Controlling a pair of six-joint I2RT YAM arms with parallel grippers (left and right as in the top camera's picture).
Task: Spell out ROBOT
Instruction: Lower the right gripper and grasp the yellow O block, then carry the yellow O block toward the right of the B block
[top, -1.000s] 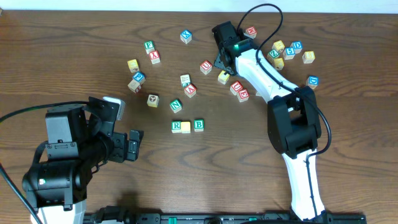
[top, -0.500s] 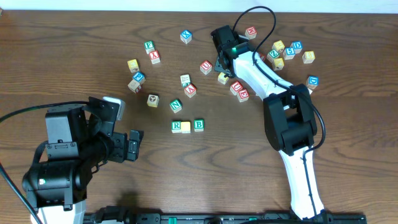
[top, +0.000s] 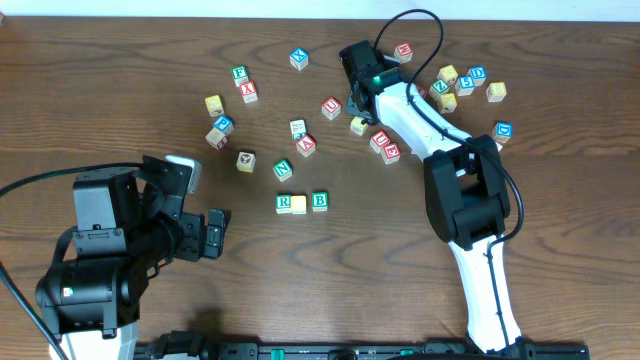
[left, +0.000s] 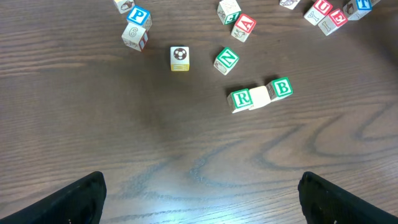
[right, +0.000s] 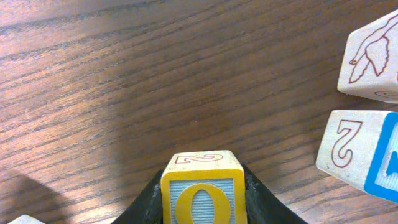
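My right gripper (top: 357, 112) is shut on a yellow O block (right: 203, 196), which is hidden under the gripper in the overhead view (top: 358, 124). It has a red 2 on its top face. A row lies at mid-table: green R block (top: 284, 203), a plain yellow block (top: 299, 204), green B block (top: 319, 201). The row also shows in the left wrist view, R (left: 240, 98) and B (left: 281, 88). My left gripper (top: 213, 235) is open and empty, well left of the row.
Loose letter blocks lie scattered across the back of the table: N (top: 282, 170), A (top: 306, 146), U (top: 331, 107), and a cluster at back right (top: 462, 82). Right of my right gripper are a block with a 2 (right: 357, 152) and a bird block (right: 373, 59).
My right gripper has moved slightly down and closed on the O block. The left arm has not moved.
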